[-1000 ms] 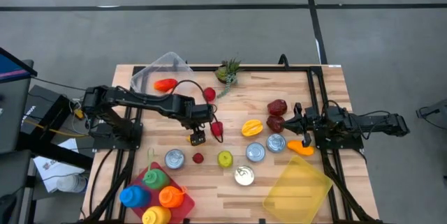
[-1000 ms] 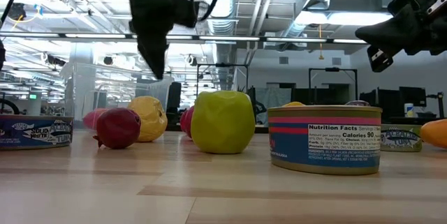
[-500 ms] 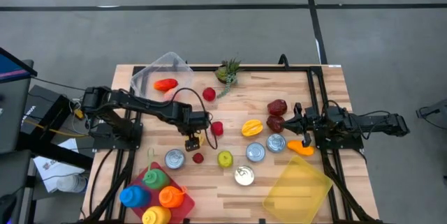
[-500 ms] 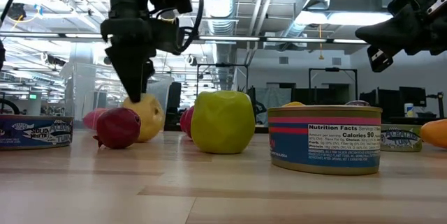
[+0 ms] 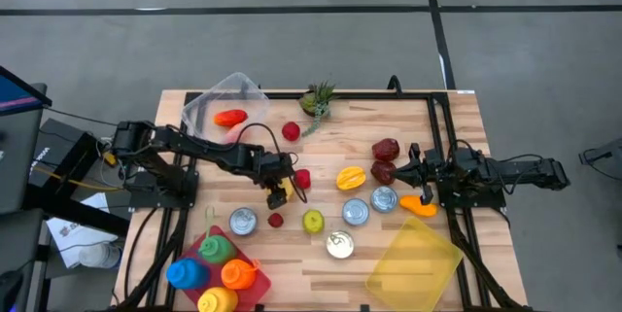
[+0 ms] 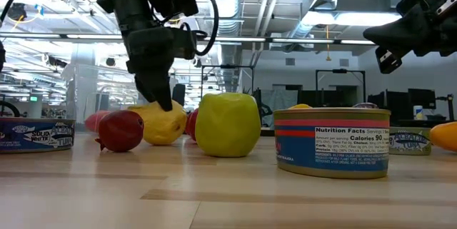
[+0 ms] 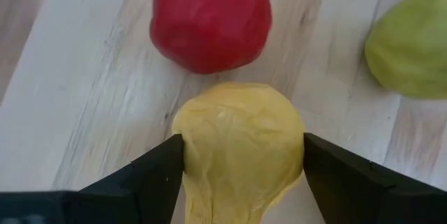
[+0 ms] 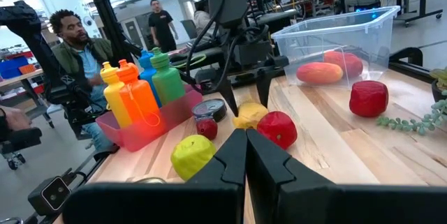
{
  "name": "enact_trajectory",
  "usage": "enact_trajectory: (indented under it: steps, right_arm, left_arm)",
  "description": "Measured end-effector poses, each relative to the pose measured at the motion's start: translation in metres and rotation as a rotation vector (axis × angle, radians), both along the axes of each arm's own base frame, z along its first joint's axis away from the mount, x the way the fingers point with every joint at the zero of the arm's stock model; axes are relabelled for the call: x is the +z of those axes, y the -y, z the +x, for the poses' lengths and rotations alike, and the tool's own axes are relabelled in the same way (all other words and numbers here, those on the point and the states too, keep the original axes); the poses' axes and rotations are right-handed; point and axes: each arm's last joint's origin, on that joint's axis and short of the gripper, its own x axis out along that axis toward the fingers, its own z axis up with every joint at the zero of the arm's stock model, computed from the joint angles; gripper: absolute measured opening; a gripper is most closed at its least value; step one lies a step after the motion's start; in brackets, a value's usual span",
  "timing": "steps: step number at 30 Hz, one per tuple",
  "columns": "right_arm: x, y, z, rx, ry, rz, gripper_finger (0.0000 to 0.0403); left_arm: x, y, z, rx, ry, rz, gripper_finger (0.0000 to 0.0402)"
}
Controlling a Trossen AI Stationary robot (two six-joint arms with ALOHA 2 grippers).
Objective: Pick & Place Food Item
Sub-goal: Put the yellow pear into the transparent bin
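A yellow fruit (image 7: pixel 241 147) lies on the wooden table (image 5: pixel 457 127), left of centre, also seen in the high view (image 5: pixel 283 196) and the low view (image 6: pixel 166 123). My left gripper (image 7: pixel 243 144) has come down over it and is closing on it (image 5: pixel 280 191). A red fruit (image 7: pixel 209 18) lies just beyond it, and a green one (image 7: pixel 412 42) lies to one side. My right gripper (image 5: pixel 410 168) waits at the table's right, shut and level, holding nothing. My left gripper has the yellow fruit between its two fingers, one on each of the fruit's opposite sides (image 7: pixel 187 154). The fingers (image 6: pixel 158 90) come steeply from above, slanting down. The fruit rests with its underside on the table.
A small dark red fruit (image 5: pixel 276 220) and several cans (image 5: pixel 242 221) lie near the front. A clear bin (image 5: pixel 224 103) stands at the back left. A red tray of bottles (image 5: pixel 219 268) is at the front left, and a yellow container (image 5: pixel 413 259) at the front right.
My left gripper has sunk from well above the table down around the yellow fruit, tipping more steeply downward. The yellow fruit has shifted slightly on the table.
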Motion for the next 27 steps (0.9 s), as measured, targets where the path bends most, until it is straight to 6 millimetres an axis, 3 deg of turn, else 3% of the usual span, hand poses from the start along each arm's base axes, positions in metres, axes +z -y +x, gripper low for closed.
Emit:
enact_trajectory:
  steps: [7,12,20,27]
  right_arm:
    - [0.0,0.0,0.0,0.0,0.0,0.0,0.0]
    - [0.001,0.0,0.0,0.0,0.006,0.0,0.0]
    - [0.0,0.0,0.0,0.0,-0.003,0.0,0.0]
    - [-0.002,0.0,0.001,0.0,-0.028,-0.001,0.0]
  left_arm:
    - [0.007,-0.004,0.009,0.124,0.134,-0.053,0.0235]
    - [0.035,-0.01,0.009,0.19,0.307,-0.092,0.0237]
    - [0.098,-0.025,-0.009,0.266,0.646,-0.046,0.0236]
    - [0.162,-0.037,-0.019,0.279,1.159,-0.041,0.024]
